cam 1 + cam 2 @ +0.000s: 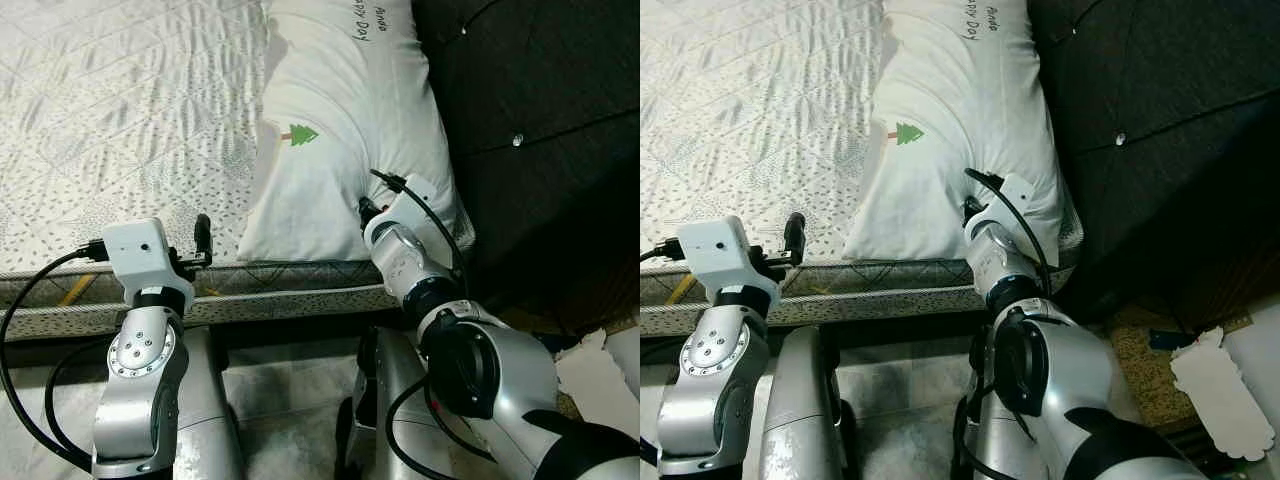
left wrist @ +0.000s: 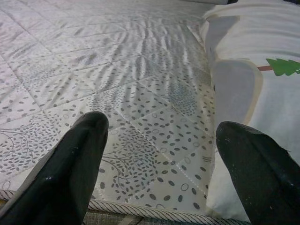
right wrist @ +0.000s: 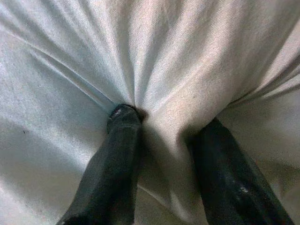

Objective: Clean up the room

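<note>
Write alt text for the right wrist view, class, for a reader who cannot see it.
The right tool pinches a bunched fold of the white pillow, one black finger on each side of the ridge. Creases fan out from the pinch across the fabric.

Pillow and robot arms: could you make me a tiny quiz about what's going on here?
1. True or false: the right end effector pinches a fold of the pillow.
2. The left end effector is: A) shut on the pillow, B) open over the mattress, C) holding paper.
3. What green picture is printed on the pillow?

Key: 1 true. 2 B. 3 a small tree.
</note>
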